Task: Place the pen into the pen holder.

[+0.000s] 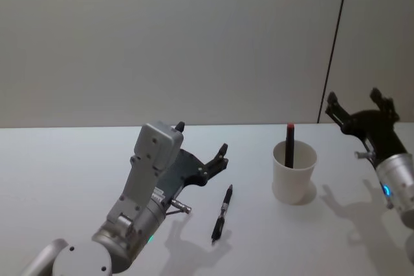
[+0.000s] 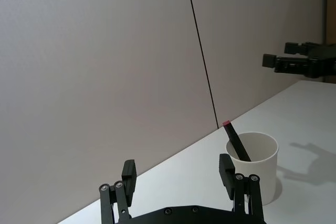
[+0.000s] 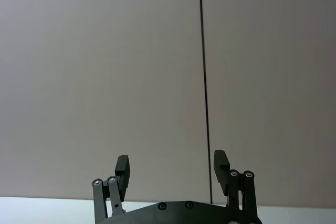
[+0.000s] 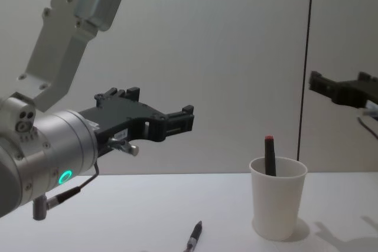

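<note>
A black pen (image 1: 222,213) lies flat on the white table, in front of the pen holder and to its left; the chest view catches its end (image 4: 194,237). The pen holder (image 1: 294,184) is a white paper cup (image 4: 277,206) standing upright, with a dark, red-tipped pen (image 1: 290,143) leaning inside it. My left gripper (image 1: 202,138) hovers open and empty above the table, behind and left of the lying pen. In its wrist view the left gripper (image 2: 177,170) faces the cup (image 2: 263,174). My right gripper (image 1: 354,97) hangs open in the air to the right of the cup, holding nothing.
The white table (image 1: 65,179) runs up to a plain grey wall with a dark vertical seam (image 1: 335,43) behind the cup. The right wrist view has the right gripper (image 3: 171,162) pointing at that wall.
</note>
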